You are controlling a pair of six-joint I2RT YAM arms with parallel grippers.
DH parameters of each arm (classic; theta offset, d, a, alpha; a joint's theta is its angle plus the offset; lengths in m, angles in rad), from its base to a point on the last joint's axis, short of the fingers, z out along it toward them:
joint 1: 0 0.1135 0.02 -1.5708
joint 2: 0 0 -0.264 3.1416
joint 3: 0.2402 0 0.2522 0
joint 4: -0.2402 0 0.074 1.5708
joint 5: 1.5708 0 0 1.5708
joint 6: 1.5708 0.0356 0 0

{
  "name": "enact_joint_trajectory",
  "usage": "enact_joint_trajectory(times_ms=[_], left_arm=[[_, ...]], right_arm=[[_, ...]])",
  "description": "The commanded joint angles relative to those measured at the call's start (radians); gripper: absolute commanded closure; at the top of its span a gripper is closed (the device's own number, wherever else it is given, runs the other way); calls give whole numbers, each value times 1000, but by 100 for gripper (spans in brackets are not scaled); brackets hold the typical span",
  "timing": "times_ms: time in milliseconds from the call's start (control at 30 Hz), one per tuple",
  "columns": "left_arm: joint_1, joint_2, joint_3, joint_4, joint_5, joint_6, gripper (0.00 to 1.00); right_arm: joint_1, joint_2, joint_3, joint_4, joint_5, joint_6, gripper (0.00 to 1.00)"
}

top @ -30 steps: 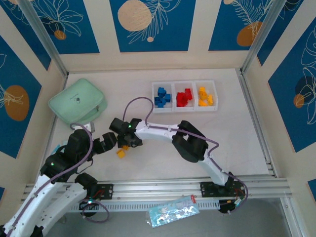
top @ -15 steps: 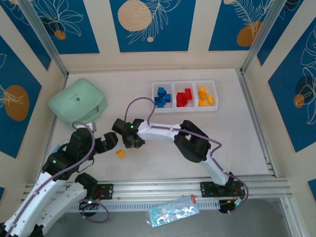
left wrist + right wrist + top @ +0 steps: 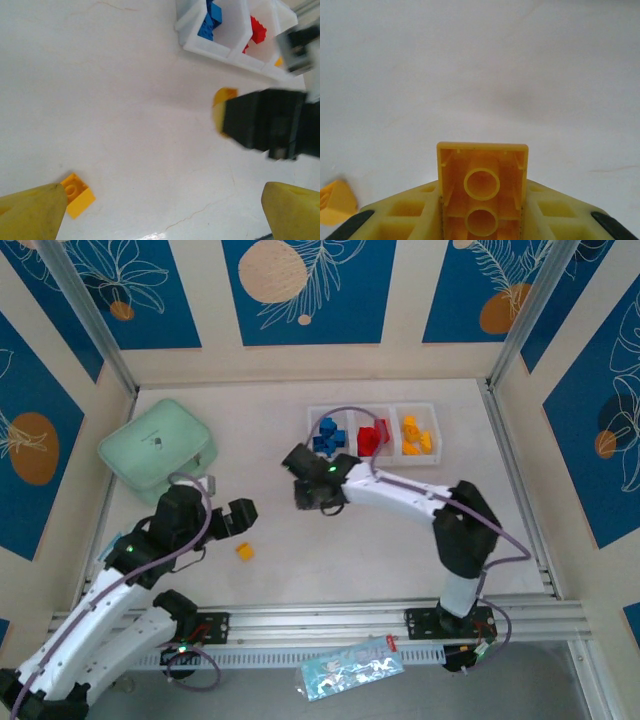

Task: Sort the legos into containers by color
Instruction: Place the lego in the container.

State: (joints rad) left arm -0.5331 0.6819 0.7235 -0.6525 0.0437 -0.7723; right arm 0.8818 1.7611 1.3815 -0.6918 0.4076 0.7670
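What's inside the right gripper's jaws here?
One yellow brick, its hollow underside with two round tubes facing the wrist camera, clamped in the right gripper. Its studded top faces away and its lower end leaves the frame, so neither can be judged.

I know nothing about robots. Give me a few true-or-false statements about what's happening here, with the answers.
1. The right gripper holds a yellow brick. True.
2. The tray's left compartment holds red bricks. False: it holds blue bricks.
3. A loose brick, also yellow, lies near the left gripper. True.
4. The left gripper is shut on a brick. False: it is open and empty.
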Motion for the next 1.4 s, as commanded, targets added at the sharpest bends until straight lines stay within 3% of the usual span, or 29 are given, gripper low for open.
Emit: enact_joint_trajectory(times_ms=[0,233,567,800,933,1033,1367], left_arm=[[-5,48,-23,131,83,28,1],[-82,181,-31,338,75,-1,1],[-200,385,56,470,30,7,1],[-206,427,88,473,-2,21,1],[-206,421,92,461,-27,30,1],[-206,417,97,442,-40,40,1],[-202,345,91,367,-101,56,1]], right_arm=[[-99,-74,-69,-2,23,-56,66],[-417,-152,-119,30,-126,-160,65],[-719,24,36,71,-168,-249,65],[-787,242,245,41,-111,-298,65],[-812,294,320,16,-121,-300,56],[-807,265,327,14,-114,-310,47],[-682,44,165,25,-95,-286,38]])
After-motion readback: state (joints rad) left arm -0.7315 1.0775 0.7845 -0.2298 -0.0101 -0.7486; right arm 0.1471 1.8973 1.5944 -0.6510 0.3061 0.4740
